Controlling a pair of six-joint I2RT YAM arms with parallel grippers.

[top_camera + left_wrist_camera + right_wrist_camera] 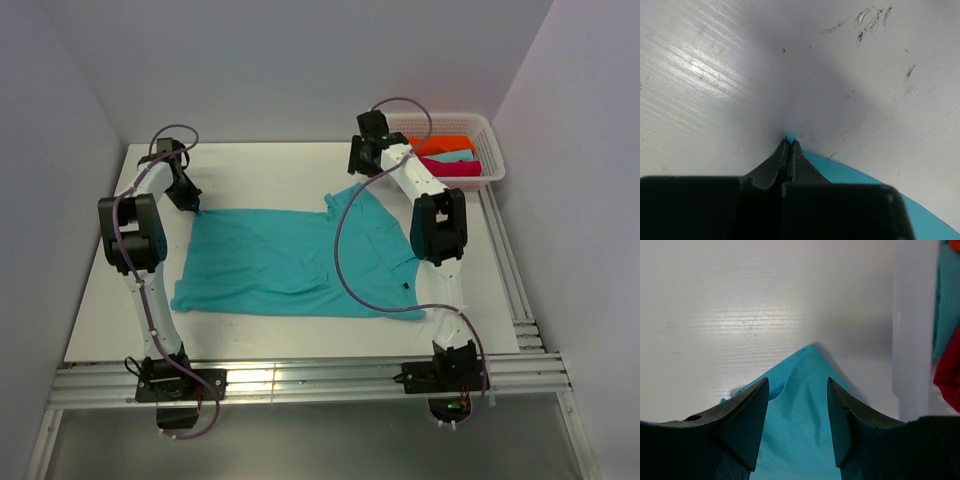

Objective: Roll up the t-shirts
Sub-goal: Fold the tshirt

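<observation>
Top view, turquoise t-shirt [290, 265]: spread flat mid-tabletop [270, 170]; further t-shirts [452, 157] piled in basket [470, 184] at 2 o'clock.
Left wrist, left end effector [789, 142]: clamped tight on the shirt's 10 o'clock corner.
Right wrist, right end effector [797, 382]: parted, empty, straddling the shirt's 1 o'clock corner.

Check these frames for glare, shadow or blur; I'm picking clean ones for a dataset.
Top view: even light, sharp, a bright reflection on the rail. Left wrist view: glare streaks on the table, a soft shadow ahead of the shut jaws. Right wrist view: mild sheen on the table, basket wall blurred, t-shirt clear.
</observation>
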